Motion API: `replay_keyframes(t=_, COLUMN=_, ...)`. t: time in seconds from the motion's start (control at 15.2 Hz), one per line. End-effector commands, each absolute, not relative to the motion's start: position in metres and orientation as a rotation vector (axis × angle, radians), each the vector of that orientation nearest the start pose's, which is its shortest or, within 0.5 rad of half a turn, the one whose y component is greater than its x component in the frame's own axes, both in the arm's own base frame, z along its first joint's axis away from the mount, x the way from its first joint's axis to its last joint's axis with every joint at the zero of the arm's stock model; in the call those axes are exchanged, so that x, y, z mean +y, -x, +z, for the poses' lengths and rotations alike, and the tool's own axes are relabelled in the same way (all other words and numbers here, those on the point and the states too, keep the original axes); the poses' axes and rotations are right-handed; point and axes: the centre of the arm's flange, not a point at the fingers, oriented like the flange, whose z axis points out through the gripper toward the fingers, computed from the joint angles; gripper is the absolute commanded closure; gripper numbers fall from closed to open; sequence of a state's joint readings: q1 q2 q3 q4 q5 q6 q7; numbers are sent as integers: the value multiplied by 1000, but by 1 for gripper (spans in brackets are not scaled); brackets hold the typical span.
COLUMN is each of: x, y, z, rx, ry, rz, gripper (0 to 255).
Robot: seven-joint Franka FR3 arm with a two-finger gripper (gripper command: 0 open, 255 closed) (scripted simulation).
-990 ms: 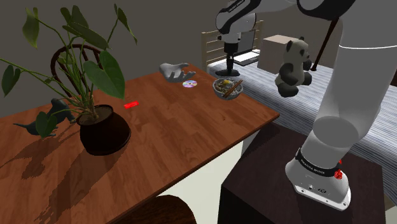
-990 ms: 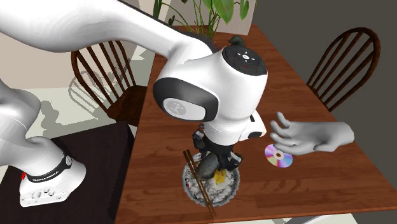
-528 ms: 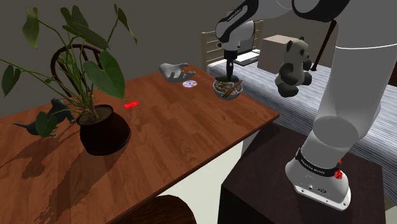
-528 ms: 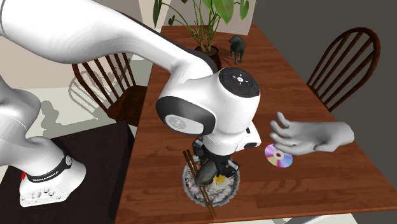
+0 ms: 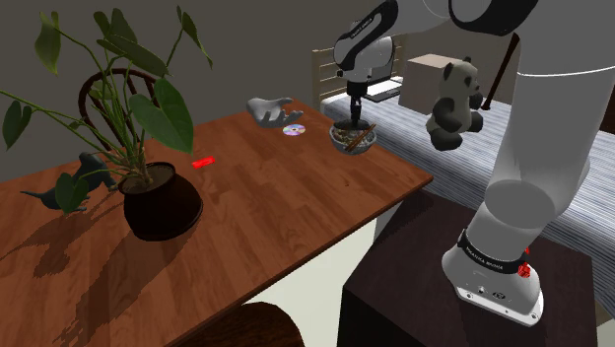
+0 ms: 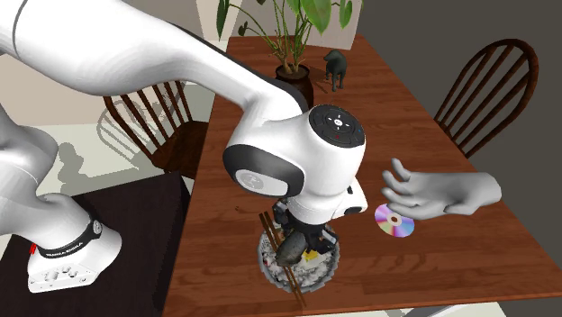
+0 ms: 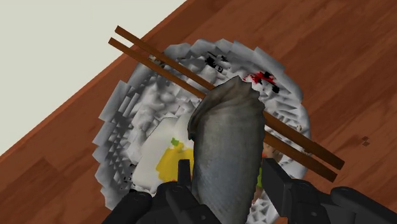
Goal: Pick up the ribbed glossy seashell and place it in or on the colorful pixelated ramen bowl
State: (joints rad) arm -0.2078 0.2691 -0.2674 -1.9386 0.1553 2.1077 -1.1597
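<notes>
My black gripper is shut on a grey-brown ribbed seashell, which sticks out ahead of the fingers. The shell hangs just over the inside of the pixelated ramen bowl, a grey faceted bowl with yellow and white filling and two brown chopsticks across its rim. In the second exterior view the shell is low inside the bowl, under the white wrist. In the shoulder view the gripper reaches down into the bowl near the table's far corner.
A grey model hand and a shiny disc lie beside the bowl. A potted plant, a small red item and a dark animal figure stand farther along the wooden table. Wooden chairs flank it. A panda toy sits behind the arm.
The gripper has come down with the shell, from above the bowl to inside it. Its grip has not changed.
</notes>
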Motion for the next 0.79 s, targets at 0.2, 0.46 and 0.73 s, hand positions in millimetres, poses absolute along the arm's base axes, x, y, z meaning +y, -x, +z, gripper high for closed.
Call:
replay_keyframes(t=0.2, x=-262, y=-538, z=344, rx=-905, ry=2899, rz=26, gripper=0)
replay_keyframes(t=0.46, x=-263, y=-539, z=357, rx=-905, ry=2899, rz=26, gripper=0)
replay_keyframes(t=0.73, x=-266, y=-541, z=393, rx=-905, ry=2899, rz=26, gripper=0)
